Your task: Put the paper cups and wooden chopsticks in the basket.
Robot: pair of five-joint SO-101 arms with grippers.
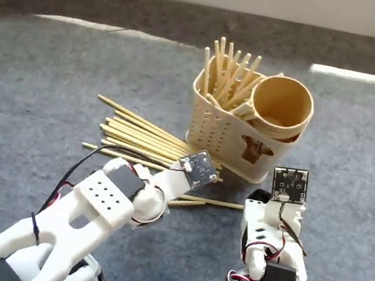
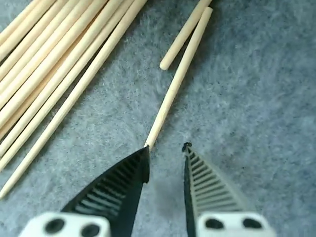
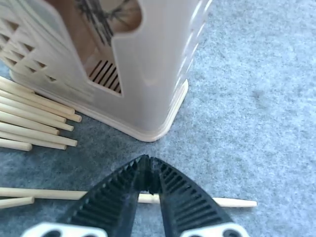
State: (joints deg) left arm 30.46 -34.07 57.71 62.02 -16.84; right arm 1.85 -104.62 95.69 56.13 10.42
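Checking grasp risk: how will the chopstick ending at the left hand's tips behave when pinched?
Thin and straight, the chopstick is probably stiff and light. Its end lies at the left hand; pinched there, it may pivot or slip.

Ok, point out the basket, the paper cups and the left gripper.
basket (image 1: 219, 137), high view, perforated front wall.
paper cups (image 1: 280, 101), high view, top cup's inside.
left gripper (image 2: 166, 147), left wrist view, between fingertips.

High camera looks down over the grey carpeted table (image 1: 35, 77); both wrist cameras face it closely, sharing the pale wooden chopsticks (image 1: 139, 137)
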